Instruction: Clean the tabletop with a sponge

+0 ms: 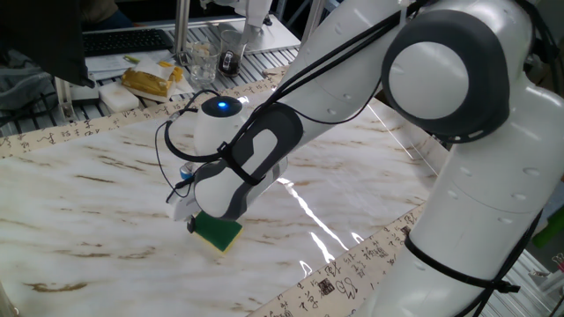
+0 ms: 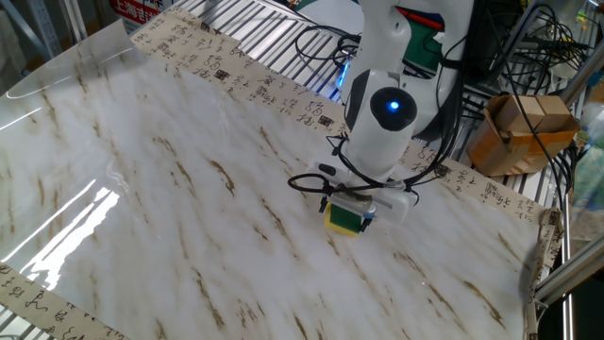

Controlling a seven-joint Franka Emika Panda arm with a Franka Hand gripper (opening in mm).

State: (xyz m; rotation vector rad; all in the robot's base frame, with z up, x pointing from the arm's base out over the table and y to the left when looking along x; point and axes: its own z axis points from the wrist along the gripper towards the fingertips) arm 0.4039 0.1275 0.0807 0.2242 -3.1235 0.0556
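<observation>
Wiping under way: my jaws [image 2: 350,210] are open around the small rectangular sponge with a dark green scouring top over yellow foam [image 1: 218,233].

I have the sponge tilted between my fingers at the glossy white marble-look counter with brown streaks [image 2: 170,189], in the part nearer the beige border printed with dark characters [image 2: 245,80]. I see no spill or dirt to gauge, so I judge the task mid-course: the sponge is between my open jaws and close to the surface, and wide stretches of counter to either side look left to cover.
</observation>
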